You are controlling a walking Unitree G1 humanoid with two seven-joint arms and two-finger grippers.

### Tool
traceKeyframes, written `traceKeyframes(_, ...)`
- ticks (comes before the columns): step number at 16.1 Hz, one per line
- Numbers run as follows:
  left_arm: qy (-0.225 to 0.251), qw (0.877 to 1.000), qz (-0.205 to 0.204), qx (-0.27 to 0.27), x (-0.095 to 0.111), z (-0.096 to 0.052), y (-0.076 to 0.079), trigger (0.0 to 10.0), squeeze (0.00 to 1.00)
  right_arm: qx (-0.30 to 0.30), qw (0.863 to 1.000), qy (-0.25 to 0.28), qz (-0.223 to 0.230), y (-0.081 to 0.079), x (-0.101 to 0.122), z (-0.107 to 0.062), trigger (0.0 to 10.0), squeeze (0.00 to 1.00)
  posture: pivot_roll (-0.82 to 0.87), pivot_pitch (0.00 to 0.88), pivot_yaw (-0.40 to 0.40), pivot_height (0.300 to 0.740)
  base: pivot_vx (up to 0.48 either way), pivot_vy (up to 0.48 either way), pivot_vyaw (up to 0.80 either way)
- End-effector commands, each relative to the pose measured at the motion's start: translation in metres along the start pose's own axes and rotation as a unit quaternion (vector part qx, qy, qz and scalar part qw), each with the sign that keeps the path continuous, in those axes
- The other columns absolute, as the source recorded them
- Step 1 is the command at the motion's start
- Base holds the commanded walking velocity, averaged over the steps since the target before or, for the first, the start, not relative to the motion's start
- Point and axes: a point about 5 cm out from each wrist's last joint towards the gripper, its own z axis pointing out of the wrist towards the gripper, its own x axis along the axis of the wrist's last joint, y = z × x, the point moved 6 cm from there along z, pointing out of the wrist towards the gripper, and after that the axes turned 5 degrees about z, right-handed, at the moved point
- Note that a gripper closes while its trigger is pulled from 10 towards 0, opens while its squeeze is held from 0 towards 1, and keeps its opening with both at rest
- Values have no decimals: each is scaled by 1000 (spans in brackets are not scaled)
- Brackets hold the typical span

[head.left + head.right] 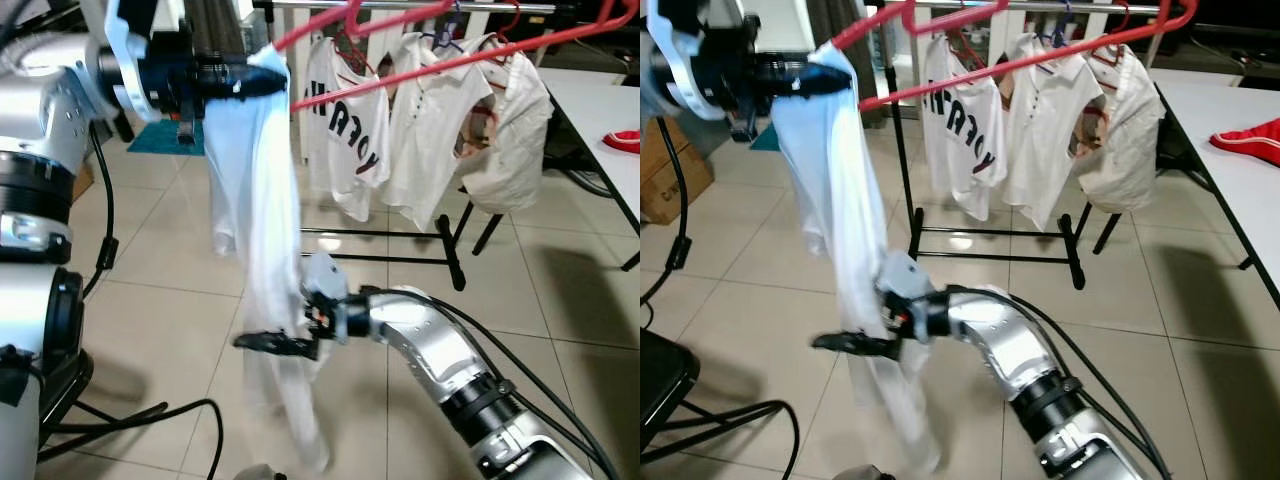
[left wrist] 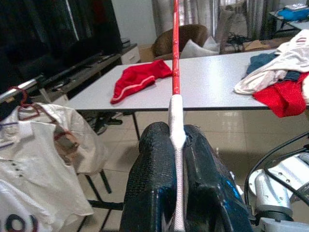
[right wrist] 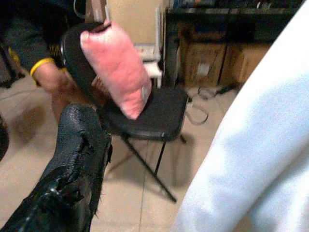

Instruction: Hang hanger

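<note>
A pale tiled floor point(image 1: 560, 290) carries a black clothes rack point(image 1: 452, 250), whose feet rest on the tiles. Black cables point(image 1: 150, 415) trail across the floor at the near left. A grey-white table point(image 2: 212, 89) stands at the right; a red garment point(image 2: 137, 79) lies near one edge, and mixed clothes point(image 2: 282, 77) are heaped toward the other end.

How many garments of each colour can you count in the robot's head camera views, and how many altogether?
White or off-white: 4 (white garment on the red hanger, lettered T-shirt, polo shirt, off-white shirt)
Red: 1 (red garment on the table)
Total: 5
</note>
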Motion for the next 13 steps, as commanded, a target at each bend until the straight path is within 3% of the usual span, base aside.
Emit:
traceKeyframes(1, 16, 999, 31, 17, 20, -6, -6, 0, 0, 11, 1000, -24, 8, -3, -15, -3, 10000, 0, -6, 0, 84, 740, 0, 0, 0)
traceKeyframes(2, 16, 999, 31, 19, 20, -6, -7, 0, 0, 9, 999, -30, 12, -2, -19, -6, 10000, 0, -6, 0, 84, 740, 0, 0, 0)
traceKeyframes(3, 14, 999, 33, 24, 20, -8, -9, 0, 0, -2, 999, -44, 23, 2, -32, -17, 9333, 0, -10, 0, 87, 740, 0, 0, 0)
traceKeyframes(5, 11, 999, 32, 23, 18, -10, -9, 0, 0, -25, 997, -57, 39, 10, -46, -33, 6863, 0, -17, 0, 91, 740, 0, 0, 0)
traceKeyframes(6, 4, 999, 30, 18, 15, -11, -7, 0, 0, -41, 996, -66, 49, 14, -55, -45, 4706, 0, -17, 0, 91, 740, 0, 0, 0)
traceKeyframes(7, 0, 999, 30, 15, 12, -12, -5, 0, 0, -51, 995, -70, 55, 16, -60, -53, 4627, 0, -17, 0, 91, 740, 0, 0, 0)
traceKeyframes(8, -5, 1000, 27, 11, 9, -14, -3, 0, 0, -60, 993, -73, 64, 18, -66, -63, 3490, 0, -17, 0, 91, 740, 0, 0, 0)
traceKeyframes(10, -14, 1000, 25, 8, 4, -17, 0, 0, 0, -76, 991, -81, 74, 20, -75, -79, 2510, 0, -20, 0, 88, 740, 0, 0, 0)
traceKeyframes(13, -38, 999, 20, 2, -5, -26, 6, 0, 0, -102, 987, -95, 83, 24, -86, -110, 0, 0, -23, 0, 86, 740, 0, 0, 0)
